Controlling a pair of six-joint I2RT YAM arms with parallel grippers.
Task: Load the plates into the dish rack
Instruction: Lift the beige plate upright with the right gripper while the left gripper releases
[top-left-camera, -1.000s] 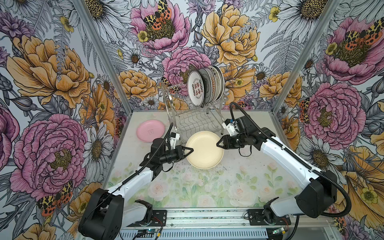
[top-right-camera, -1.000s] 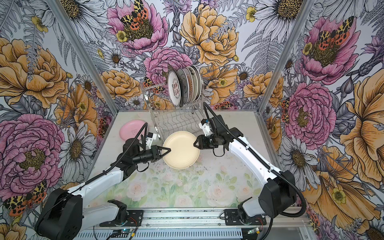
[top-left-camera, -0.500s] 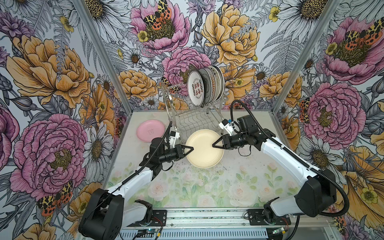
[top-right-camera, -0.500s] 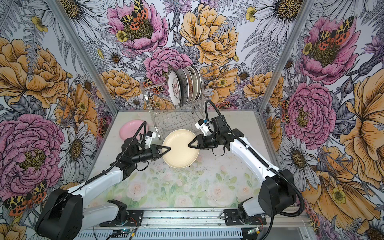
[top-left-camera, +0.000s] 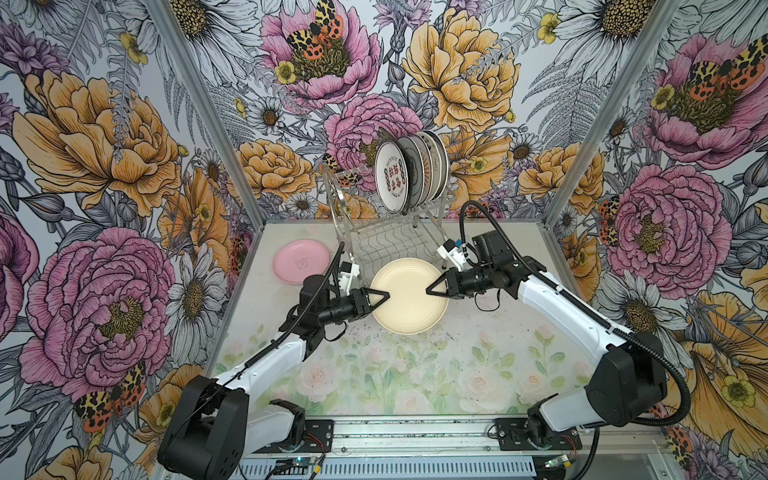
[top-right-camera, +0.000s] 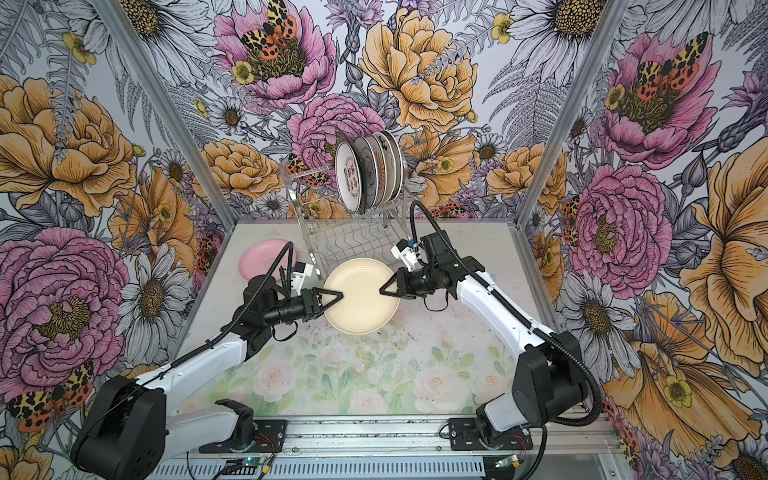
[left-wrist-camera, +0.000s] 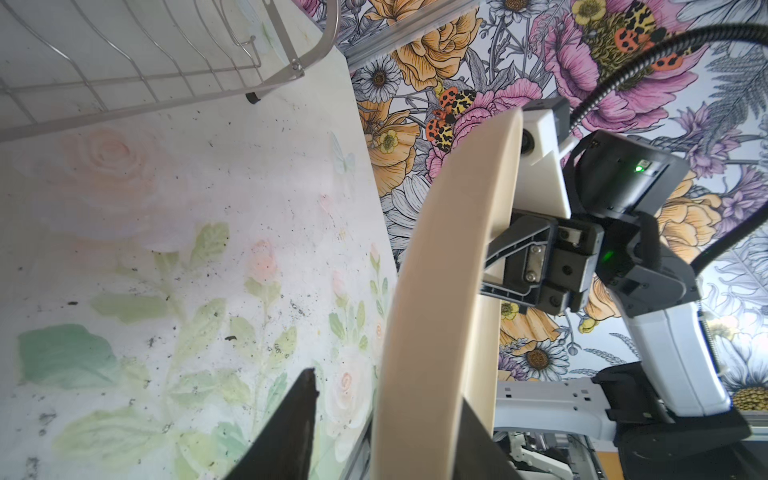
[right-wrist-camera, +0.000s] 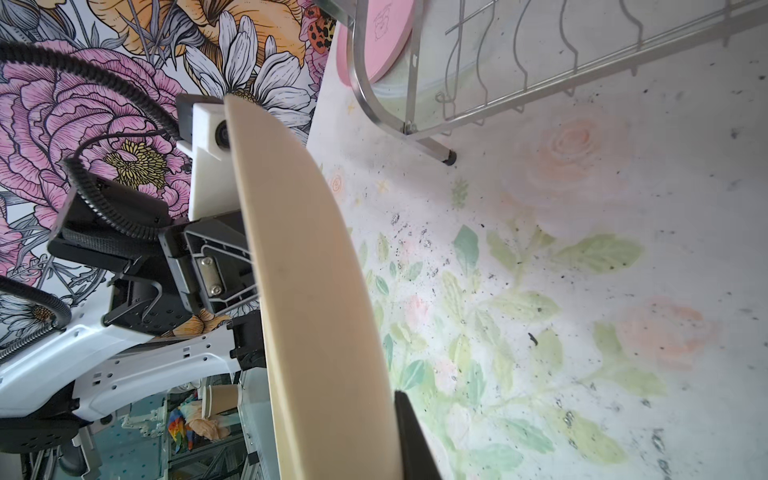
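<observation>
Scene: Two robot arms met over a flower-printed table (top-left-camera: 374, 374), seen in both top views.
Cream plate: The cream plate (top-left-camera: 409, 297) hung in the air between the two arms, just in front of the dish rack and clear of the table.
Left gripper: The left gripper (top-left-camera: 384, 296) sat at the plate's left rim with its jaws apart. In the left wrist view one finger (left-wrist-camera: 291, 415) stood clear of the plate's face.
Right gripper: The right gripper (top-left-camera: 430, 289) was clamped on the opposite rim and appeared to carry the plate alone.
Dish rack: The dish rack (top-left-camera: 386, 245) stood at the back. Several printed plates (top-left-camera: 390, 176) stood on edge at the right of its upper tier, and the lower tier was empty.
Pink plate: The pink plate (top-left-camera: 300, 261) lay flat on the table, left of the rack.
Step in hand: This looked like a handover from left to right, nearly complete.
Doing it well: The left arm should back straight out along the plate's plane so neither finger brushes the rim. The right grip reaches only a little way onto the rim, so the plate could swing. It should be turned on edge slowly, lined up with a free slot, and lowered until the wires take its weight before release.
</observation>
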